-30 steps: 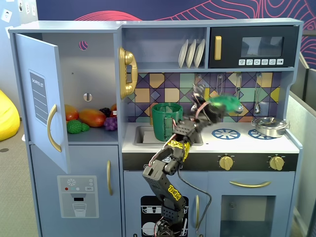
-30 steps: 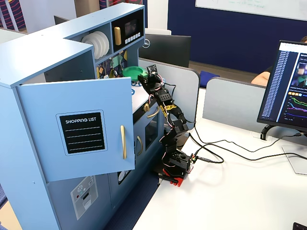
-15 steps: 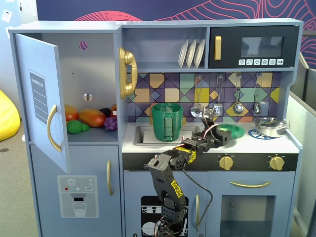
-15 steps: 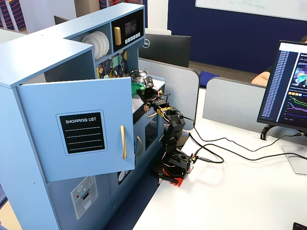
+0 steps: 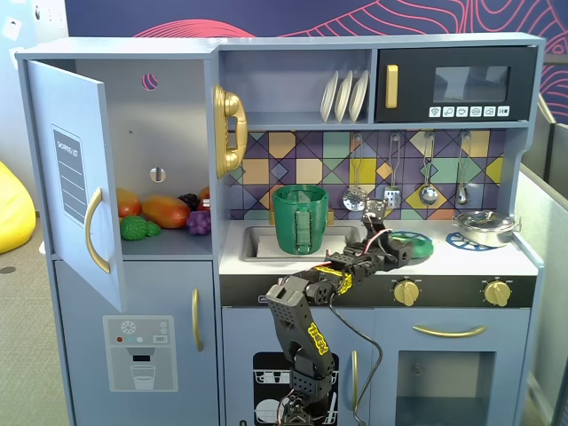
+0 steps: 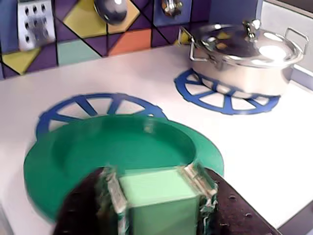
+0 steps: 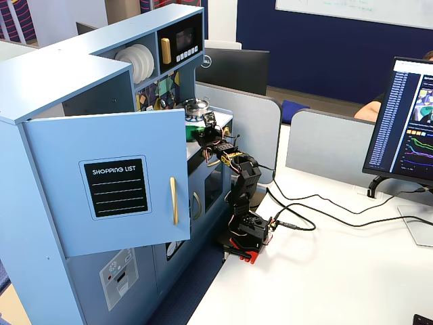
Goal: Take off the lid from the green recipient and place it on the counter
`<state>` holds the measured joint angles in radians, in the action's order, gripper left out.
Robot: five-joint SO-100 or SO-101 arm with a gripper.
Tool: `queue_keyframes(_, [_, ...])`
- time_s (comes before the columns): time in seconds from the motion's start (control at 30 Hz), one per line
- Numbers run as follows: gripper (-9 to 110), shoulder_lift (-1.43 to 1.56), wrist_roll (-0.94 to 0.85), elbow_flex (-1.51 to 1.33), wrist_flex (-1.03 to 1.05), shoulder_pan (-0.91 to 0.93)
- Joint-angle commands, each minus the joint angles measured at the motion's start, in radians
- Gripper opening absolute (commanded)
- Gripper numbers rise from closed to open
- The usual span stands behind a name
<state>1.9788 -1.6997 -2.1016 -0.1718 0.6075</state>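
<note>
Clamped on the pale strap handle, the claw has the lid pinched between its two fingers, holding the disc by the one part that offers a grip. Going left to right in the front fixed view, the green recipient stands open-topped in the sink recess, well apart from the lid, which sits low over the counter to its right. In the wrist view the disc lies flat over a blue burner ring, seemingly at or just above the white surface; I can't tell if it touches. Further right, a steel pan occupies the other ring, so the lid gets the free spot. Letting go looks like what remains.
</note>
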Motion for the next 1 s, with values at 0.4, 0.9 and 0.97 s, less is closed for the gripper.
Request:
queue_keyframes(0.4, [22, 0.449, 0.012, 0.189, 0.555, -0.060])
queue_keyframes(0.9, [11, 0.939, 0.095, -0.319, 1.470, -0.463])
queue_keyframes(0.97, [9, 1.009, 0.101, -0.456, 1.440, -0.495])
